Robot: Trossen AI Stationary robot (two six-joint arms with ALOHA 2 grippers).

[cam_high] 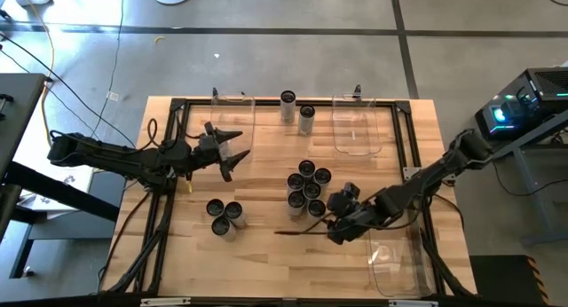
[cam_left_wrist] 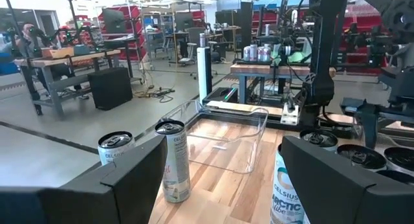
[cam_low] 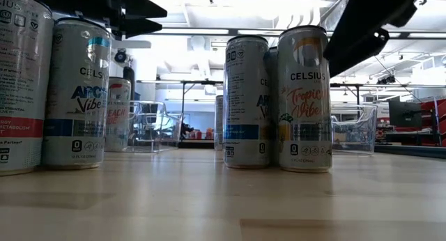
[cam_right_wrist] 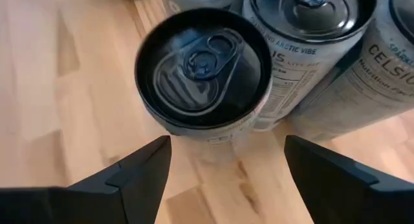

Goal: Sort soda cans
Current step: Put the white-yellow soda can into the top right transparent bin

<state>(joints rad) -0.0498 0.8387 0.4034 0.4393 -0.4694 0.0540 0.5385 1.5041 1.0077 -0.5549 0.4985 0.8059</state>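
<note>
- The right gripper [cam_high: 330, 220] sits right of centre in the lower half of the high view, its fingers [cam_right_wrist: 139, 169] spread wide and holding nothing. In the right wrist view they straddle the near can [cam_right_wrist: 204, 72] without touching it.
- That can stands upright and touches its neighbours in the central cluster [cam_high: 307, 187] of soda cans. A finger sliding in on the packed side could wedge against the next can [cam_right_wrist: 310, 49] and push it over, perhaps starting a row of falls.
- Closing off-centre on the rounded wall could squirt the can sideways across the wooden desk [cam_high: 266, 254].
- Other cans stand apart: three at lower left and a pair [cam_high: 296, 110] at top centre of the high view.
- The clear bin [cam_high: 398, 263] at lower right lies close beside the right arm, which could clip its rim on a swing.
- The left gripper [cam_high: 229, 152] waits left of centre, fingers [cam_left_wrist: 129, 175] open and empty, clear of the cans.
</note>
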